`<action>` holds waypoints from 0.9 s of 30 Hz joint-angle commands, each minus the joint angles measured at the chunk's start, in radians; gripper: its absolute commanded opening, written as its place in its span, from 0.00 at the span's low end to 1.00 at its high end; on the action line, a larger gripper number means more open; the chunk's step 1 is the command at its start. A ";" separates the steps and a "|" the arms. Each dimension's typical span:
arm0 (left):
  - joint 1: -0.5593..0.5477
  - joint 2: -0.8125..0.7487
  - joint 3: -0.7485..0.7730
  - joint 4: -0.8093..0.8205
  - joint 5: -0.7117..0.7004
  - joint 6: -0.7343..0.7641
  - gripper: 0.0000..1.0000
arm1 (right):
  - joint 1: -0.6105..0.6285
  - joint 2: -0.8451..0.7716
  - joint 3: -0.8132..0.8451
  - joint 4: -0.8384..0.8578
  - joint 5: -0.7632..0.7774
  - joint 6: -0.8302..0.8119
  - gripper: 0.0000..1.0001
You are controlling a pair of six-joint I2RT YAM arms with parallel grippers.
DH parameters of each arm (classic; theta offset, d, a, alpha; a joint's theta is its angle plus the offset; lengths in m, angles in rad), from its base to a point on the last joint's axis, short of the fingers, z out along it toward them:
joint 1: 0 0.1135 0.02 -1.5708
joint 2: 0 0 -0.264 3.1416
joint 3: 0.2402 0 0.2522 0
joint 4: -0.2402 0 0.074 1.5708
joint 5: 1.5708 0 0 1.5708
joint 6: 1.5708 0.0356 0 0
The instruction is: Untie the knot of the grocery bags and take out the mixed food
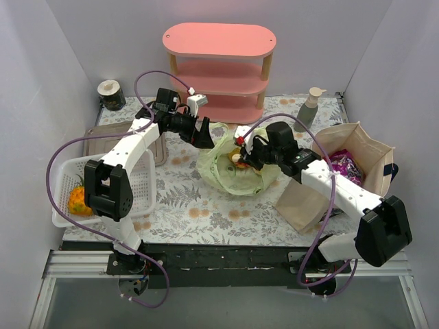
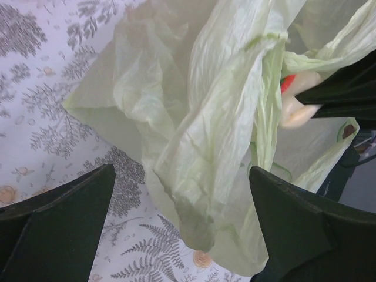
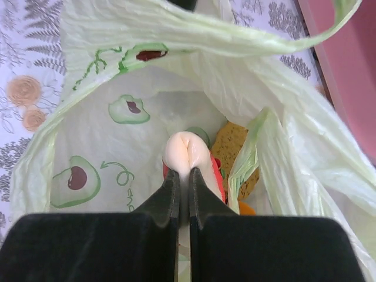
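The thin yellow-green plastic bag lies mid-table with its mouth open; no knot shows. Inside it, my right gripper is shut on a pale pink soft pastry, pinching its near end. Under and beside the pastry are a red item, a brown pastry and an orange. My left gripper is open wide at the bag's left rim, with a hanging fold of the bag between its fingers, untouched. The beige tote stands at the right with purple packets inside.
A white mesh basket at the left holds a pineapple. A pink shelf stands at the back. A bottle is back right and a dark can back left. White walls enclose the table.
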 commanded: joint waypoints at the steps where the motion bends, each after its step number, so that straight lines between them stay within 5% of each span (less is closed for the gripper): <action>1: -0.001 -0.062 0.100 0.000 0.016 0.069 0.98 | -0.041 -0.047 0.090 -0.013 -0.198 0.023 0.01; 4: -0.001 -0.123 0.078 0.050 0.039 0.144 0.98 | -0.087 -0.006 0.159 0.018 -0.322 0.109 0.01; 7: -0.005 -0.286 -0.103 0.233 0.071 0.236 0.98 | -0.130 0.063 0.253 0.016 -0.443 0.175 0.01; 11: -0.018 -0.361 -0.145 0.251 0.142 0.379 0.96 | -0.166 0.132 0.332 0.038 -0.591 0.226 0.01; 22: -0.116 -0.326 -0.127 0.277 0.145 0.655 0.87 | -0.176 0.208 0.386 0.154 -0.683 0.393 0.01; 27: -0.139 -0.242 -0.035 0.190 0.163 0.759 0.75 | -0.176 0.218 0.402 0.229 -0.689 0.430 0.01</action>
